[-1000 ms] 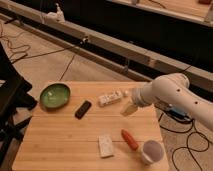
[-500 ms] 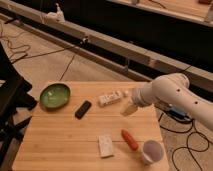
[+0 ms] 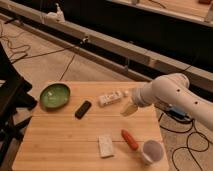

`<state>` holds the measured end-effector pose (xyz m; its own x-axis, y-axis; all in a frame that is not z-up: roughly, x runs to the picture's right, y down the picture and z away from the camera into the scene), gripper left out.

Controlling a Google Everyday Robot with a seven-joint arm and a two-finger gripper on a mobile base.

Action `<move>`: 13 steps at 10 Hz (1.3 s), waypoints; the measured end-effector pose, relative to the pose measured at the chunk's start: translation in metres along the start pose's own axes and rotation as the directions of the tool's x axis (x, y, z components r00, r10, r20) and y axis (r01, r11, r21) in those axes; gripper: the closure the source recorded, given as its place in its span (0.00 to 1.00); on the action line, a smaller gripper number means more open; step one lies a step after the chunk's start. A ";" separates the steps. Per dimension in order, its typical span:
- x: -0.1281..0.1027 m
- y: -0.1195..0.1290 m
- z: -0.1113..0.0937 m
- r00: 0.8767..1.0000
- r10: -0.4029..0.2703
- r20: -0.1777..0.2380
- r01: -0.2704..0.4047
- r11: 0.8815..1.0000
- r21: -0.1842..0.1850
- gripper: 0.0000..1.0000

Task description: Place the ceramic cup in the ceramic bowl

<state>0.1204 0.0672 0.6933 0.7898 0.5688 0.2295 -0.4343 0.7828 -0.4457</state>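
Note:
The ceramic cup (image 3: 152,151) is small, round and pale lavender-white, and it stands upright near the front right corner of the wooden table (image 3: 60,145). The ceramic bowl (image 3: 55,96) is shallow, glossy green and empty, and it sits at the table's back left. My gripper (image 3: 129,108) hangs at the end of the white arm (image 3: 167,95) over the right middle of the table. It is above and to the left of the cup, far from the bowl, and holds nothing that I can see.
A black oblong object (image 3: 83,109) lies right of the bowl. A white packet (image 3: 110,98) lies just left of the gripper. A red-orange item (image 3: 130,139) and a flat white block (image 3: 105,145) lie left of the cup. Cables run over the floor around the table.

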 end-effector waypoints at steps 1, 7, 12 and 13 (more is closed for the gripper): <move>0.004 0.005 -0.004 1.000 -0.023 -0.011 0.023 1.000 0.003 0.21; 0.056 0.036 -0.032 0.999 -0.031 -0.016 0.031 0.999 -0.034 0.21; 0.110 0.043 -0.061 1.000 0.026 0.006 -0.025 0.998 -0.064 0.21; 0.123 0.047 -0.063 1.000 0.022 -0.008 -0.023 0.997 -0.070 0.21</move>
<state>0.2242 0.1576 0.6457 0.7834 0.5840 0.2128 -0.4204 0.7500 -0.5106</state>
